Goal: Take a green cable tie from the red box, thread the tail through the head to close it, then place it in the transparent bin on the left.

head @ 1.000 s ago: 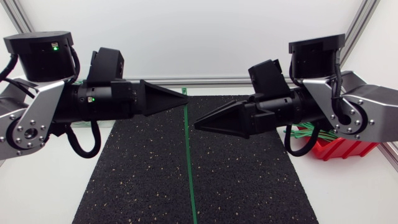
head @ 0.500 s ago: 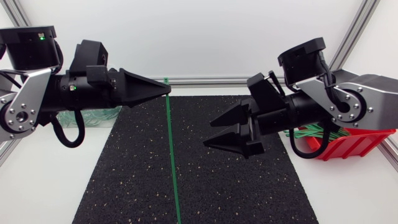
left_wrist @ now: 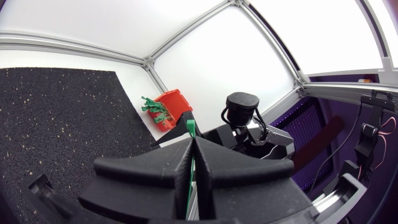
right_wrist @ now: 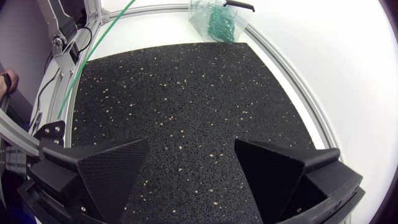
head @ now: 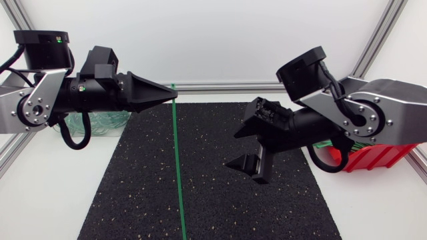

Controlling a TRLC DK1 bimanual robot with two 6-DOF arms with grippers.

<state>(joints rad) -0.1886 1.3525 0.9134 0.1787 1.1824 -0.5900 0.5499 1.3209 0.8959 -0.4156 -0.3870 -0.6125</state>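
While L fingers (head: 148, 92) clamp tight on green cable tie (head: 177, 160), R fingers (right_wrist: 102, 169) spread wide, empty.

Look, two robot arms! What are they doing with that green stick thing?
The left tool is pinching one end of a green cable tie, which runs straight across the black mat. The right tool is open and empty, away from the tie. The tie is not looped yet. More ties sit in the red box, and the transparent bin already holds some.
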